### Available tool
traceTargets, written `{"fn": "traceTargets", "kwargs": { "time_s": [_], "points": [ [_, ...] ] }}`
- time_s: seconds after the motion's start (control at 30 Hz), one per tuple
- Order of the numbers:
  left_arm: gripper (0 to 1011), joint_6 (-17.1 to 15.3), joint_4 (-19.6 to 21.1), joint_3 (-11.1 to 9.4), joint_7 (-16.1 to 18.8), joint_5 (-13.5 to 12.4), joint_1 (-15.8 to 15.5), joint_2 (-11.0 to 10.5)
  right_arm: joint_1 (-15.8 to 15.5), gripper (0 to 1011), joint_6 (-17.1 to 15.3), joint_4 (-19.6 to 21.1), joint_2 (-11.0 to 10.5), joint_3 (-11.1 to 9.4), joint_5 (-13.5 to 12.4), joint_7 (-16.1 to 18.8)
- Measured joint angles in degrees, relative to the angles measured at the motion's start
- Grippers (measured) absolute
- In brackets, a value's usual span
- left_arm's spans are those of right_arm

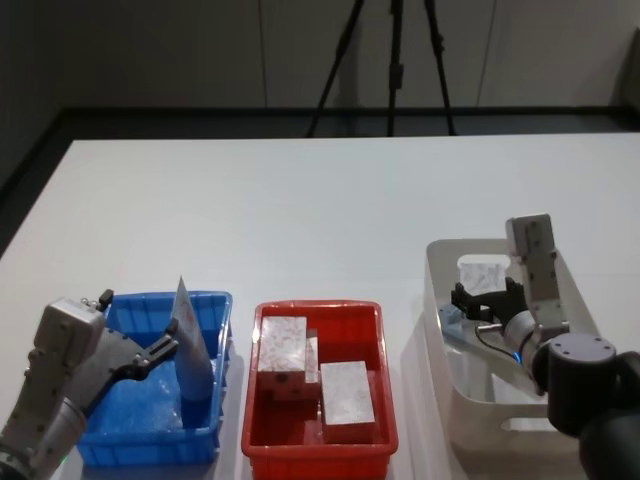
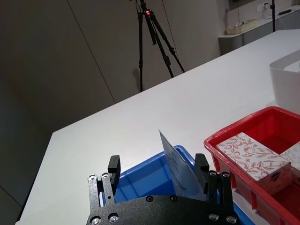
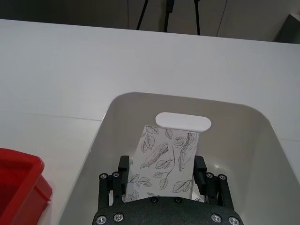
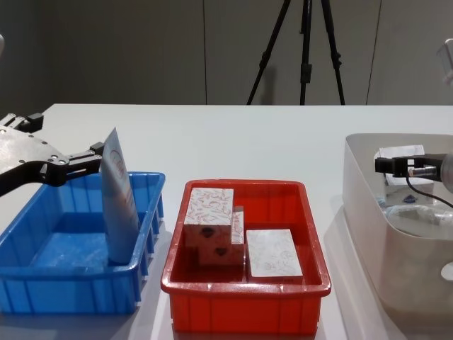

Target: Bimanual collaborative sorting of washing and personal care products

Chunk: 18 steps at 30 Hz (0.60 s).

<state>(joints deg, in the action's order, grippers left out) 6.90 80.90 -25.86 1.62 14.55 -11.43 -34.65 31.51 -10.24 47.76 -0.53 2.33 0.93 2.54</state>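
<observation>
A pale-blue squeeze tube (image 1: pixel 190 345) stands upright in the blue tray (image 1: pixel 130 300), leaning at the tray's right wall. My left gripper (image 2: pixel 158 165) is open around the tube (image 2: pixel 180 171), which rests near one finger. In the chest view the tube (image 4: pixel 117 205) rises above the tray rim beside the left gripper (image 4: pixel 85 159). My right gripper (image 3: pixel 162 164) is inside the beige tub (image 3: pixel 140 96), shut on an upright white patterned box (image 3: pixel 166 150). Another pale-blue tube (image 1: pixel 452 325) lies in the tub (image 1: pixel 435 250) under it.
The red tray (image 1: pixel 318 310) between the blue tray and the tub holds three white patterned boxes, two stacked (image 4: pixel 209 212) and one flat (image 4: pixel 272 251). A black tripod (image 1: pixel 390 60) stands beyond the table's far edge. White tabletop stretches behind the trays.
</observation>
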Motion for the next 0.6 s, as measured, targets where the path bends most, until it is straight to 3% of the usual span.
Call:
{"fn": "traceTargets", "kwargs": {
  "time_s": [0.6],
  "points": [
    [1001,0.0,0.0,0.0,0.0,0.0,0.0,0.0,1.1,836,-3.1,-1.5,0.8,-1.9,-0.8,-0.8]
  ]
}}
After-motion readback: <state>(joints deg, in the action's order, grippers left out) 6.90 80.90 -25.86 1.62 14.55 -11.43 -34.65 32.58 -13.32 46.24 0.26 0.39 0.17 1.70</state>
